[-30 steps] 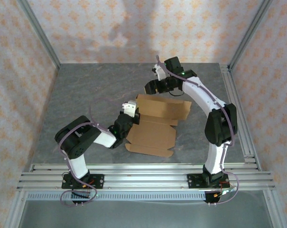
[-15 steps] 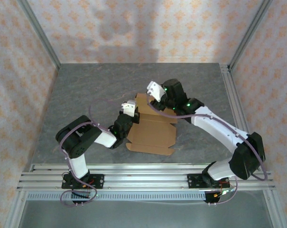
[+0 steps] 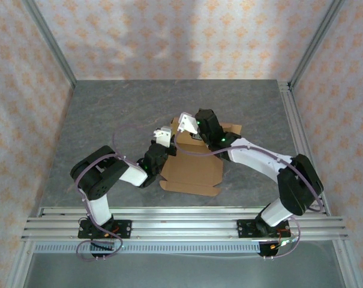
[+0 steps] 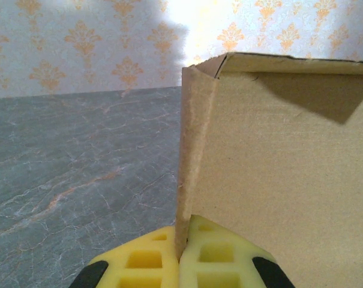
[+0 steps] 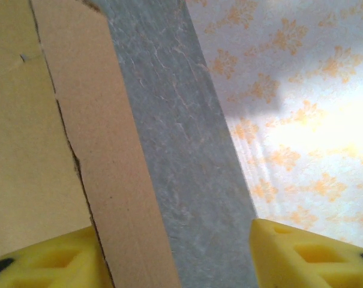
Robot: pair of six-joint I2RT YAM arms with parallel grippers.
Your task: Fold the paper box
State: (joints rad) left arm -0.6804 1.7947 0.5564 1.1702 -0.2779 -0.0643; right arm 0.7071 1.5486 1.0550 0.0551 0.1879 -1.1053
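Observation:
The paper box (image 3: 193,171) is a tan cardboard sheet lying partly folded in the middle of the grey table. My left gripper (image 3: 167,149) is at its left side. In the left wrist view my left gripper (image 4: 182,243) is shut on the edge of an upright side flap, with the box panel (image 4: 277,168) standing to the right. My right gripper (image 3: 182,131) hangs over the box's back left corner. In the right wrist view my right gripper (image 5: 175,258) is open, with a cardboard flap (image 5: 103,168) beside its left finger (image 5: 43,264) and bare table between the pads.
The grey marbled table (image 3: 109,120) extends left of and behind the box. Patterned walls close three sides, with metal posts (image 3: 49,45) at the corners. Aluminium rails (image 3: 181,219) carrying both arm bases run along the near edge.
My right arm turned its gripper far round at the box's back left corner, and its jaws narrowed a little. My left gripper kept its hold without moving.

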